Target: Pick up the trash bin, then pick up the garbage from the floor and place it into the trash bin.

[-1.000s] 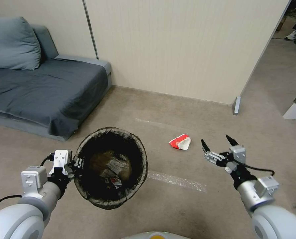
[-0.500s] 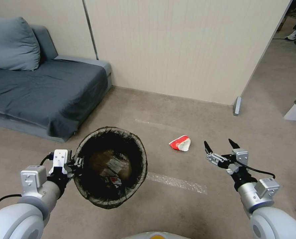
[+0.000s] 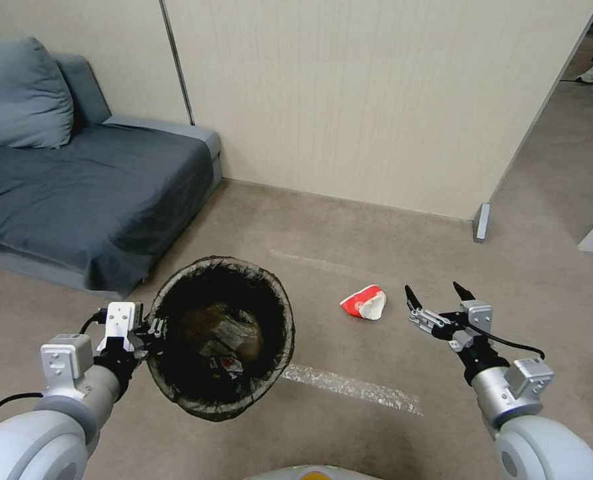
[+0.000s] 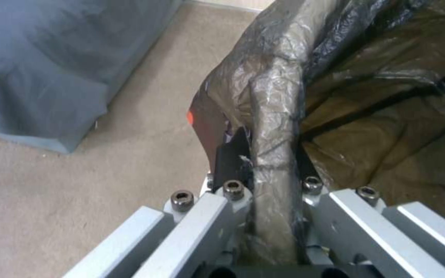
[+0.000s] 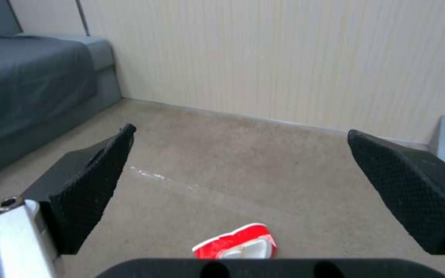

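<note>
- the left gripper [image 3: 151, 328] is clamped on the near-left rim of the trash bin [image 3: 280, 293], holding it off the floor with its mouth tipped up toward the head camera; litter lies in the bottom.
- in the left wrist view the bag liner [image 4: 276, 116] is pinched between the jaws.
- the right gripper [image 3: 435, 299] hangs with fingers spread wide, just right of the red-and-white wrapper [image 3: 364, 302].
- the wrapper lies flat on the carpet [image 3: 350, 233], long axis running left-right, white end toward the right gripper.

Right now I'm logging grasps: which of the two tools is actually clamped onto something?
The left tool: its fingers pinch the bag-lined rim of the trash bin. The right tool hangs open above the floor, beside the red-and-white wrapper.
</note>
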You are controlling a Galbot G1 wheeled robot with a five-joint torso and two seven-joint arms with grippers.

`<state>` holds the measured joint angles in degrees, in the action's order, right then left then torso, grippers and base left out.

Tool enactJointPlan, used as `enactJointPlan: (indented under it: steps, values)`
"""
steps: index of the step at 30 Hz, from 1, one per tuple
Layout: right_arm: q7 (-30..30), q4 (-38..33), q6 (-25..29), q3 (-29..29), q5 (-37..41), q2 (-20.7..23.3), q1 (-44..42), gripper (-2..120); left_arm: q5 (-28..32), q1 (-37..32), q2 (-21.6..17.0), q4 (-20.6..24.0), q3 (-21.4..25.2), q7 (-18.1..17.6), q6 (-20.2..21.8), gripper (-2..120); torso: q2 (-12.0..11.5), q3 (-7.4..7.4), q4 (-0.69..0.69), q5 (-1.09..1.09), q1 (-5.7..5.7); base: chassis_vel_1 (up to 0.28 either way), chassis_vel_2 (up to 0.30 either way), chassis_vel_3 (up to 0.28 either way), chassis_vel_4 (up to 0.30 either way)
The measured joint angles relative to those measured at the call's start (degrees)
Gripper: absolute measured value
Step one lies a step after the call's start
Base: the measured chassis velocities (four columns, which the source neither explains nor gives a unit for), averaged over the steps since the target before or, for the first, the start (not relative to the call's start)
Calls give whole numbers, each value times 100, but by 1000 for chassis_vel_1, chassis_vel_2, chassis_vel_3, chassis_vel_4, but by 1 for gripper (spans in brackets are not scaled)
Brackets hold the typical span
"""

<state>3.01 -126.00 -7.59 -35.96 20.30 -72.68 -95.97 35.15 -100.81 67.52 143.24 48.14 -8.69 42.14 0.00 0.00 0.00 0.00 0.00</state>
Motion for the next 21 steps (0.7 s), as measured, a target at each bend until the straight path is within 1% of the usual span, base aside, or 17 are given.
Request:
enactJointPlan:
  steps: [8,10,11,14,15,18,19,21]
  values:
    - [-50,23,-86,137,43,28,83,100,2,-24,-2,0,9,-1,0,2,0,0,0,-1,0,-73,83,95,-80]
    - [-288,125,-284,267,71,33,182,100,3,-48,5,0,13,-1,0,2,0,1,0,0,1,-59,50,46,-60]
    - [-288,125,-284,267,71,33,182,100,3,-48,5,0,13,-1,0,2,0,1,0,0,1,-59,50,49,-51]
    - [-593,411,-632,473,283,36,394,100,4,-77,26,0,13,-2,0,2,0,0,0,-1,0,0,0,0,0]
    - [-593,411,-632,473,283,36,394,100,4,-77,26,0,13,-2,0,2,0,0,0,-1,0,0,0,0,0]
    - [-835,925,-993,675,574,16,727,100,2,-84,42,0,8,-2,0,2,0,0,0,0,0,0,0,0,0]
    - [-835,925,-993,675,574,16,727,100,2,-84,42,0,8,-2,0,2,0,0,0,0,0,0,0,0,0]
    - [-1083,1504,-1187,834,818,-43,1129,100,1,-100,50,0,2,-3,0,2,0,0,1,2,0,0,0,0,0]
